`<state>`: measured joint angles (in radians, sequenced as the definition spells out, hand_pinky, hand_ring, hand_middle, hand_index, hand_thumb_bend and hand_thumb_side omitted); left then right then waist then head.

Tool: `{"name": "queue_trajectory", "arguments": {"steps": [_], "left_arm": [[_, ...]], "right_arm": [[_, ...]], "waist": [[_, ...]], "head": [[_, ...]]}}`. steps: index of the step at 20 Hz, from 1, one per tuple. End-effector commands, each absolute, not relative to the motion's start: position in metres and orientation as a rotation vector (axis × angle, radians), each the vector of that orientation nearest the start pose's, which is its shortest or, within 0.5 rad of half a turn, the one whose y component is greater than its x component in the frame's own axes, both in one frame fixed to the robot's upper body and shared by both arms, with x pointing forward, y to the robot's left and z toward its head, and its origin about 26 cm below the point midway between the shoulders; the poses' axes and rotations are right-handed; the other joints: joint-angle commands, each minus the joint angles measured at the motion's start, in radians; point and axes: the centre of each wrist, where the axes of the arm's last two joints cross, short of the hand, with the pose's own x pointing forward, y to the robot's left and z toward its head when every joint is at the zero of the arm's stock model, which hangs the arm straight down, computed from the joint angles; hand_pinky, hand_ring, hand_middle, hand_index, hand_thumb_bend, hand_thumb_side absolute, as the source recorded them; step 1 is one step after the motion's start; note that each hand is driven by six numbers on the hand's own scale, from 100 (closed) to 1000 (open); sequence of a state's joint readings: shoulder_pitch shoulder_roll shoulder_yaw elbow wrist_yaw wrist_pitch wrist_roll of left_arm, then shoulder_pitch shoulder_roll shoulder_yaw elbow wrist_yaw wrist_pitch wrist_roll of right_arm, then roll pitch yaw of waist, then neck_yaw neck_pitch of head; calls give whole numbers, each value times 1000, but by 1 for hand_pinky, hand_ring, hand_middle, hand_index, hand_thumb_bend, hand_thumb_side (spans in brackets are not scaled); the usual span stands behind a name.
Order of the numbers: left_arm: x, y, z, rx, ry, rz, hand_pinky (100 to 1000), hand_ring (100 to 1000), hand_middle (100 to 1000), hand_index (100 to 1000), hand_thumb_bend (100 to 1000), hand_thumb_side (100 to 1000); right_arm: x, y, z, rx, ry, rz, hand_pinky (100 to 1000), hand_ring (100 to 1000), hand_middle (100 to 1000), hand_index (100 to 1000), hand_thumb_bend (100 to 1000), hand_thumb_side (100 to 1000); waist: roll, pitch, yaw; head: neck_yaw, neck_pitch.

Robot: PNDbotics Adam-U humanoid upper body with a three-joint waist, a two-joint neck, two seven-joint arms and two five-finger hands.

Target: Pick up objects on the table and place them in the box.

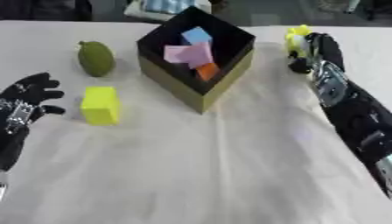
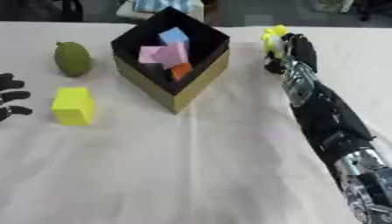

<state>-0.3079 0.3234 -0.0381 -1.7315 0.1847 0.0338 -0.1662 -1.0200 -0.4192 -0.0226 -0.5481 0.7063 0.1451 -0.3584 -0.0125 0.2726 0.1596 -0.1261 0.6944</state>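
A black-lined box (image 1: 201, 89) with olive sides stands at the table's middle back; in it lie blue, pink and orange blocks (image 1: 195, 54). My right hand (image 1: 318, 50) reaches to the box's right and is shut on a yellow object (image 1: 297, 37), which shows only in part behind its fingers. Left of the box lie a green, lemon-shaped fruit (image 1: 96, 58) and a yellow cube (image 1: 101, 105). My left hand (image 1: 29, 94) hovers open at the left edge, just left of the cube and apart from it.
A pale cloth (image 1: 207, 170) covers the table. Beyond the far edge lies a pale object with blue on it (image 1: 165, 8), and dark shapes stand further back. My right forearm (image 1: 352, 113) lies along the table's right side.
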Motion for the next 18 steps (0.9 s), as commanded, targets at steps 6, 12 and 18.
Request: {"name": "queue_trajectory", "arguments": {"steps": [6, 12, 18], "left_arm": [[336, 273, 144, -108, -1963, -415, 656, 773, 748, 857, 421, 635], [336, 273, 143, -109, -1959, -416, 656, 773, 747, 857, 421, 634], [336, 272, 142, -115, -1955, -422, 657, 774, 747, 857, 420, 635]], "right_arm": [[496, -310, 215, -1238, -1691, 469, 624, 580, 426, 570, 100, 100], [489, -271, 251, -1117, -1874, 685, 641, 595, 444, 583, 100, 100], [480, -219, 262, -914, -1892, 1208, 675, 641, 486, 620, 100, 100]], "waist": [[-9, -29, -24], [-13, -39, -30], [-15, -42, -32]], "head": [[19, 0], [20, -5], [13, -12]]}}
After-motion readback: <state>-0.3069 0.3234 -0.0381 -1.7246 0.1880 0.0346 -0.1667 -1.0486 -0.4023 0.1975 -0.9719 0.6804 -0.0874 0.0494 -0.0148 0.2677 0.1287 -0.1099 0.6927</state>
